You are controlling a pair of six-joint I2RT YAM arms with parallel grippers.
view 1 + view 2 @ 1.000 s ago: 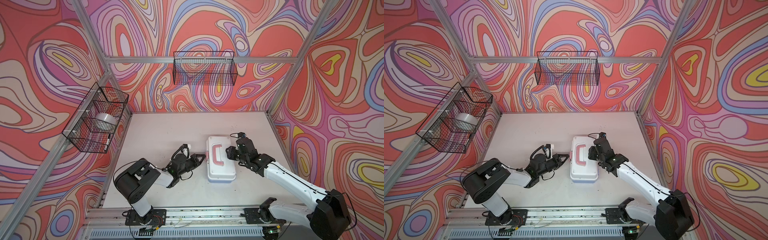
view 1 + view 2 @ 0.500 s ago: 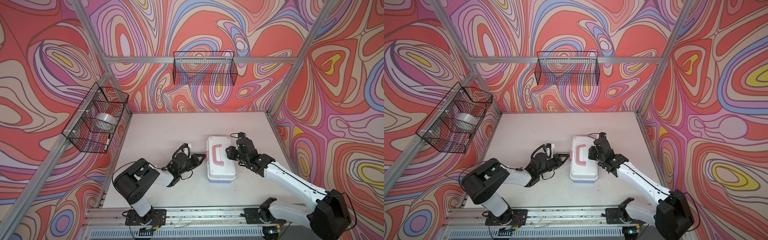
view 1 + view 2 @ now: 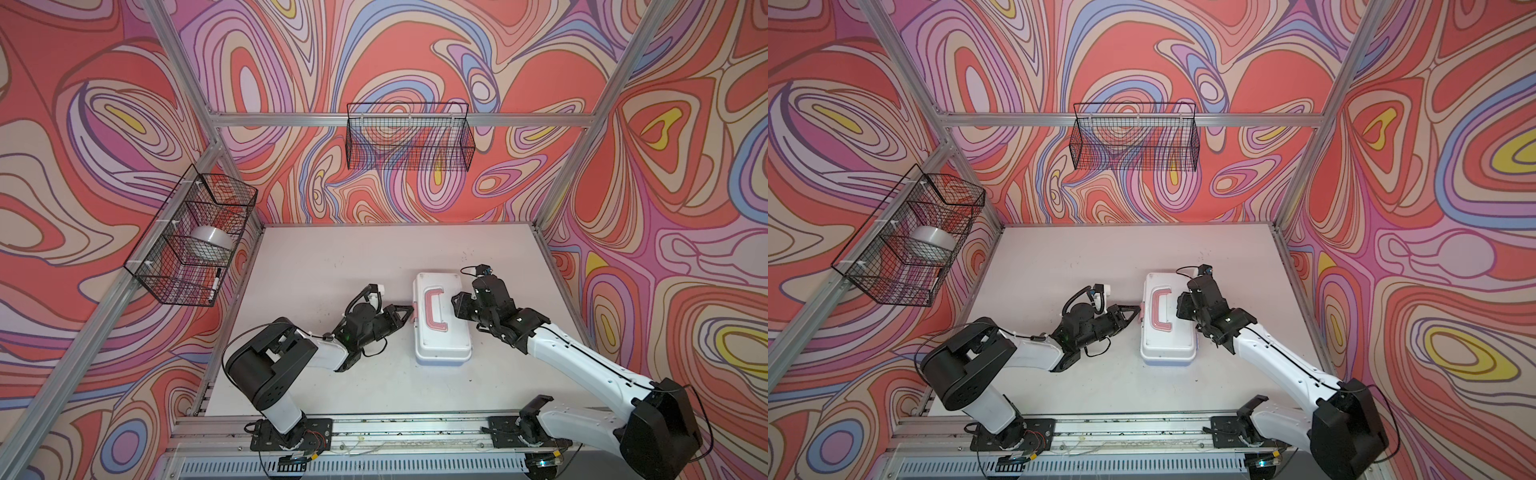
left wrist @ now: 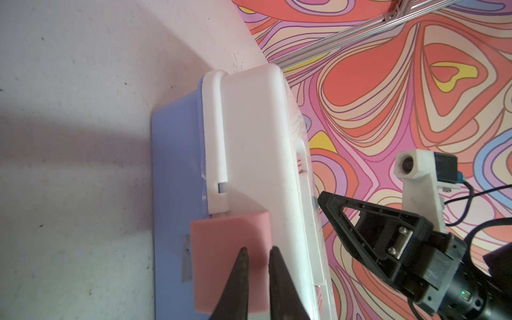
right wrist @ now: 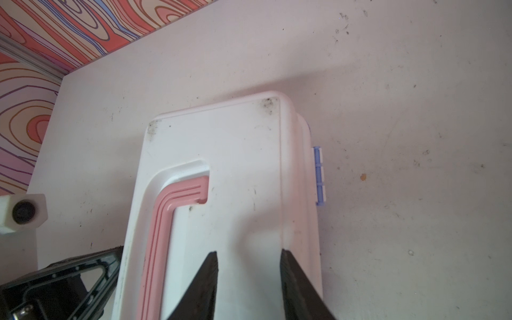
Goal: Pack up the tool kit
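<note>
The tool kit (image 3: 446,345) (image 3: 1169,345) lies shut on the table (image 3: 332,257), a little to the right of the middle, with its long sides running from the front edge toward the back edge. Its white lid faces up, the pink handle (image 5: 166,221) lies folded flat in its recess, and the light blue base (image 4: 177,166) shows under the lid's rim. The left pincer (image 3: 411,308) (image 3: 1139,308) (image 4: 65,250) reaches in low from the table's left side. Its fingers are almost pressed together, with only a thin gap between them, and their tips lie against the pink latch (image 4: 230,249) on the box's left long side. Whether they pinch any part of the latch cannot be told. The right pincer (image 3: 455,301) (image 3: 1179,303) (image 5: 249,257) comes from the right side and sits over the lid, spread and clasping nothing. One finger is above the lid's flat top and the other at its right edge, near the blue hinge (image 5: 318,177). A black wire basket (image 3: 191,237) hangs on the left wall and another (image 3: 409,141) on the back wall.
</note>
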